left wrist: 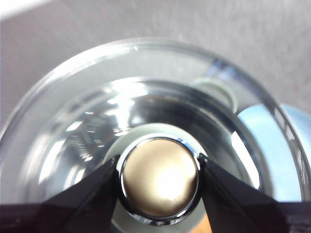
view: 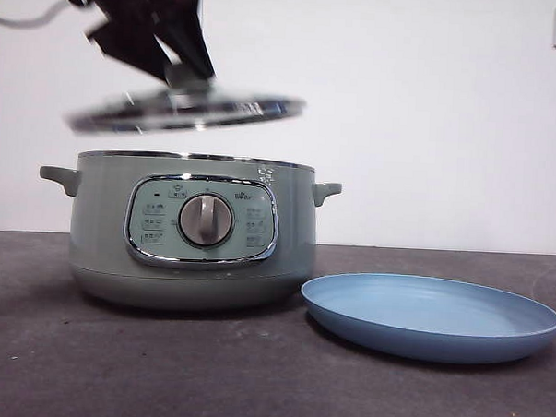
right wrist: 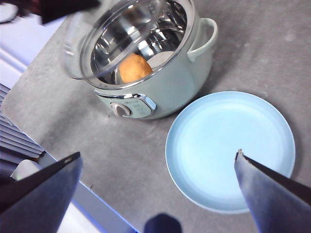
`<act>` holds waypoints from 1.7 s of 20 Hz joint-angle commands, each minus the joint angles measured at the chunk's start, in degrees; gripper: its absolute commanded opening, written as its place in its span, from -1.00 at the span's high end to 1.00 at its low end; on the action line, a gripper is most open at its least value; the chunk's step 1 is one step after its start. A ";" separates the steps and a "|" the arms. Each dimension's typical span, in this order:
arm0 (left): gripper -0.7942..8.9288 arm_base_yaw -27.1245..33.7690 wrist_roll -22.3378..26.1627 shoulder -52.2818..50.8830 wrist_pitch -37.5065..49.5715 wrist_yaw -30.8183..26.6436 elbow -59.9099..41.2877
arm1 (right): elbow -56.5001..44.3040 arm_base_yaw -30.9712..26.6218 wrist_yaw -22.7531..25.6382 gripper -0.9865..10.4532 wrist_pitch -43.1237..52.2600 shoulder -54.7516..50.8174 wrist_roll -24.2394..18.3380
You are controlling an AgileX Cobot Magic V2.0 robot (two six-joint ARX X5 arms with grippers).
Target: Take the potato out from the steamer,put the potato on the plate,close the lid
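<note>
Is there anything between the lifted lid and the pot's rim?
No. The front view shows only open air between the lid and the steamer rim.

Steamer (view: 192,232) control panel (view: 202,220) – markings too small to read

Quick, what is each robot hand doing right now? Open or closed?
Left gripper: closed on the knob of the lid, holding it above the steamer.
Right gripper: open, empty, above the plate.
</note>
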 commanded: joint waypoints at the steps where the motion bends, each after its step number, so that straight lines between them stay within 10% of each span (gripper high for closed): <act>1: 0.86 1.14 -0.66 -4.61 -0.44 0.61 0.24 | 0.17 2.27 0.13 -0.32 3.19 2.45 1.25; 21: 0.86 3.45 -5.18 -35.39 -28.79 -10.58 0.24 | 39.32 27.34 18.53 -0.32 9.99 52.83 -3.15; 34: 0.86 3.45 -5.57 -39.58 -33.09 -12.85 0.24 | 42.99 34.29 27.36 -0.32 13.99 66.69 -7.69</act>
